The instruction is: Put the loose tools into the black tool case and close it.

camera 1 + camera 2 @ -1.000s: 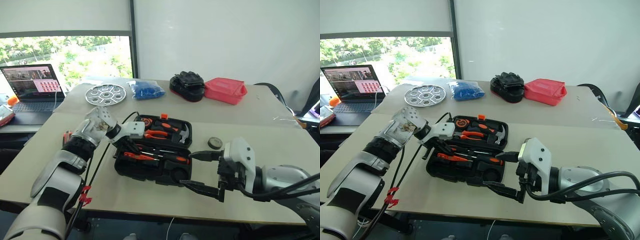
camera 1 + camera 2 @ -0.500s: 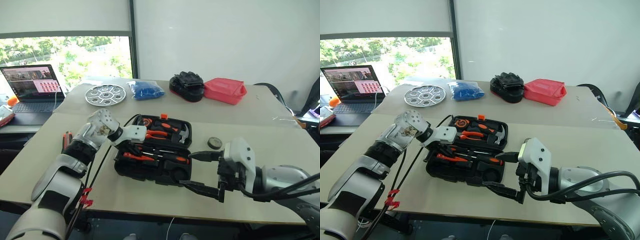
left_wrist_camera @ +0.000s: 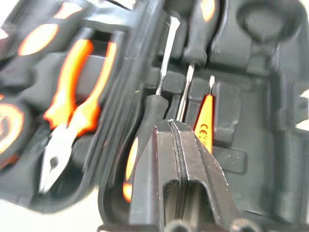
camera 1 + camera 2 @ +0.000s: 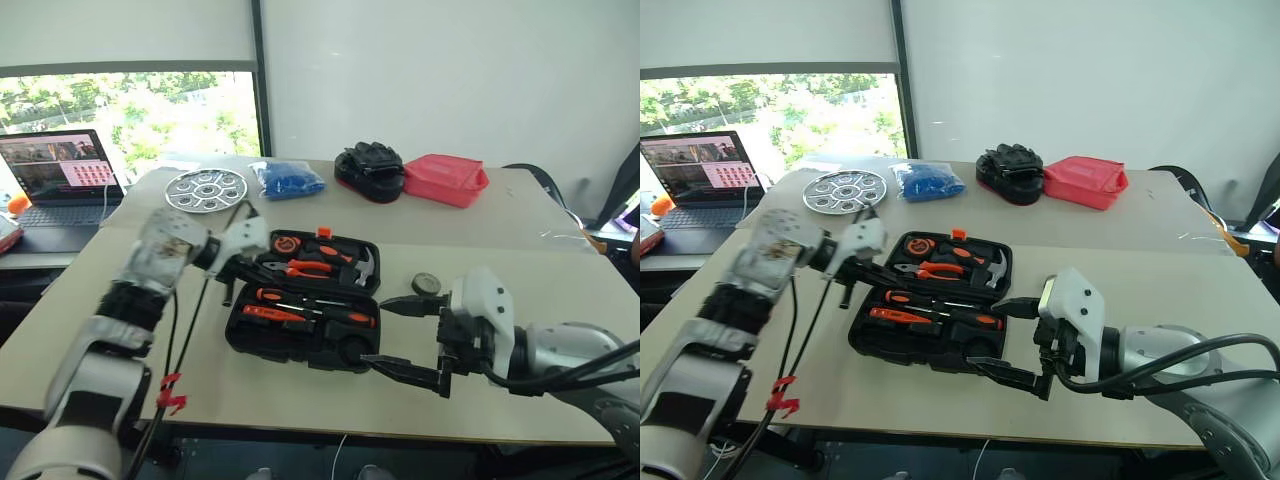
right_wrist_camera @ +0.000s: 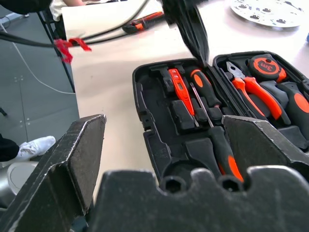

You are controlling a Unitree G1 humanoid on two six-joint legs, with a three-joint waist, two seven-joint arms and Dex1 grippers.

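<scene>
The black tool case [image 4: 262,335] lies open mid-table, with pliers [image 3: 72,111], a hammer, two screwdrivers [image 5: 207,92] and a slim orange tester [image 5: 179,89] in its slots. My left gripper [image 4: 250,275] hovers over the case's left end by the hinge. Its fingers [image 3: 169,145] are pressed together and hold nothing. My right gripper [image 4: 385,332] stands wide open at the case's right front corner, empty. A round dark roll [image 4: 427,284] lies on the table right of the case. An orange-and-black loose tool [image 5: 145,20] lies on the table left of the case.
At the back stand a round silver tray [image 4: 205,187], a blue bag [image 4: 290,178], a lumpy black bundle [image 4: 370,170] and a pinkish-red container [image 4: 447,178]. A laptop [image 4: 60,170] sits far left. Cables hang from my left arm.
My left gripper has lifted out of the case's front half and drawn back to the left, turning as it went. The right arm has stayed still.
</scene>
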